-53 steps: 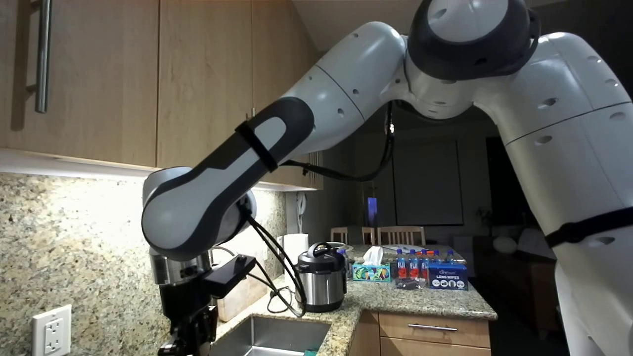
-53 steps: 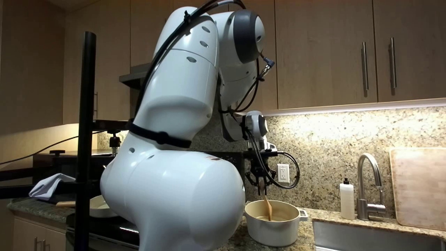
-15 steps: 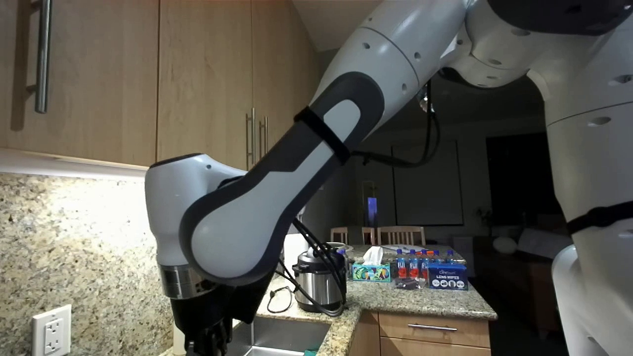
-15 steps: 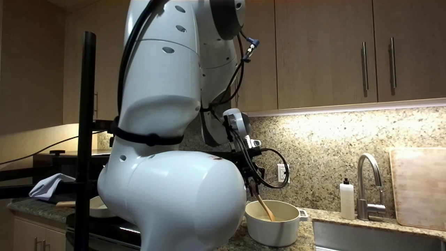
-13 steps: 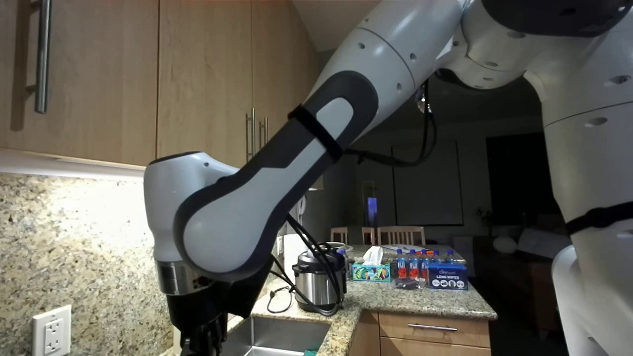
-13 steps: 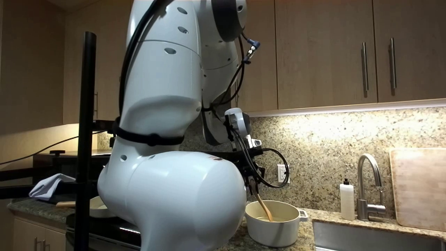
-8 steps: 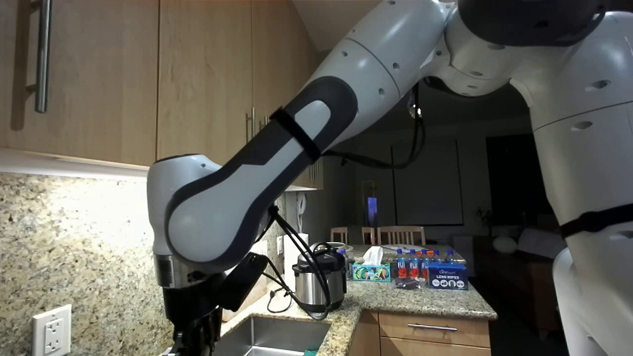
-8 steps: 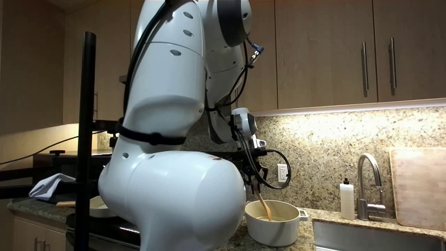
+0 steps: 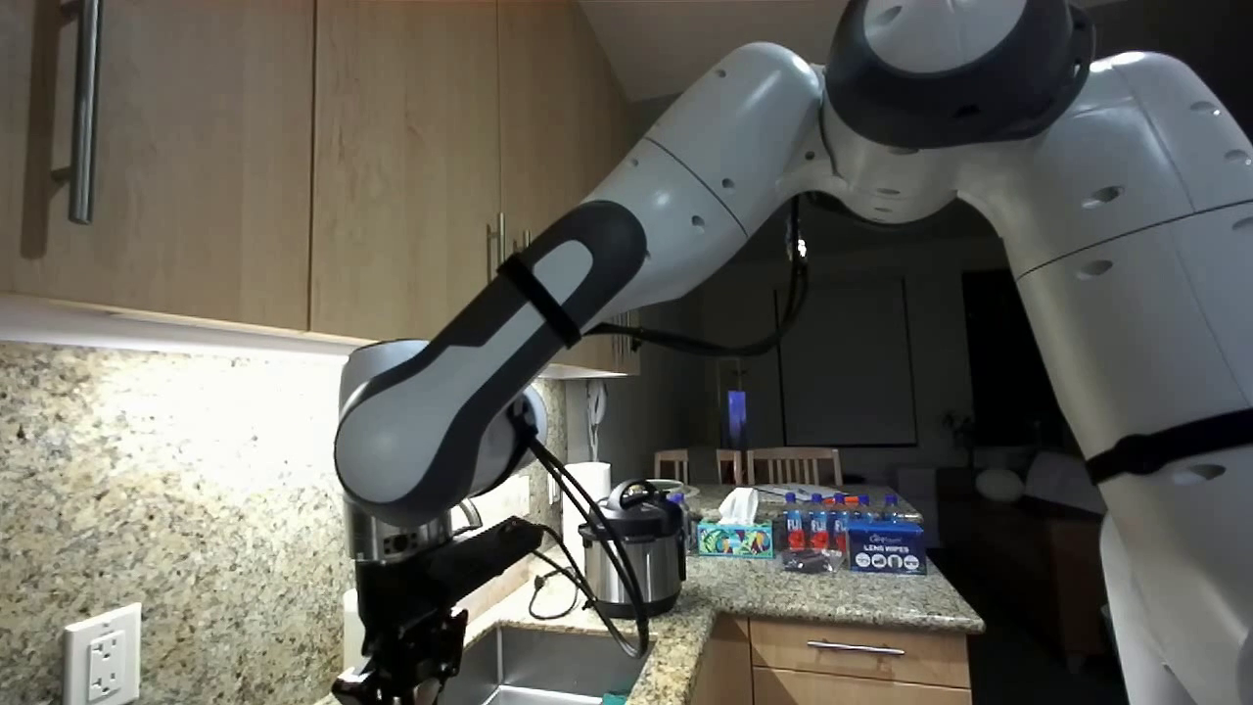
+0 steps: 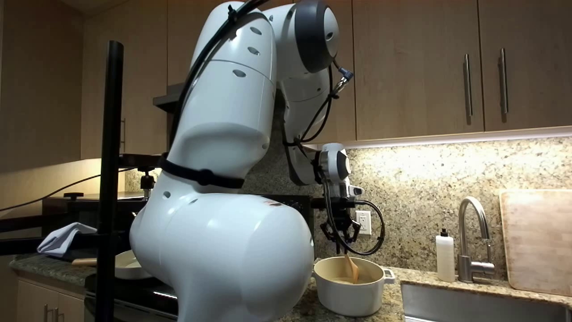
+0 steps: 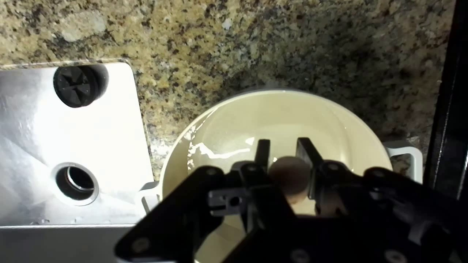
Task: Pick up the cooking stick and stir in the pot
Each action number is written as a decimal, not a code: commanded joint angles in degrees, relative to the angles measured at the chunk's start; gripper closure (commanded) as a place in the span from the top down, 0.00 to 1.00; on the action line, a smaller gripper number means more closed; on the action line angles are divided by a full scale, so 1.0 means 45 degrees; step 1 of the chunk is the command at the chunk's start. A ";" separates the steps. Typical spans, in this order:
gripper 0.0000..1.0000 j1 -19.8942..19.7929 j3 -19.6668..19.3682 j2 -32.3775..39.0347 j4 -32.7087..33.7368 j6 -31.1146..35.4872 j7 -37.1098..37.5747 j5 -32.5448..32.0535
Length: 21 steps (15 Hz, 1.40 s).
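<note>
Pot (image 11: pixel 281 109) on granite counter (image 11: pixel 234 51)

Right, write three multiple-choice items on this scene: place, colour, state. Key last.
1. The wooden stick dips into:
A the sink
B the pot
C a bottle

2. The pot's inside is:
A cream
B black
C red

3. The pincer is:
A holding nothing
B holding a cloth
C holding the wooden stick

1 B: in an exterior view it runs down inside.
2 A: the wrist view shows cream walls.
3 C: in the wrist view its fingers flank the wooden stick.
</note>
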 commanded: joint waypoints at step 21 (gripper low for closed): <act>0.06 0.0493 0.1381 -0.3454 -0.3696 0.2093 0.1458 -0.0265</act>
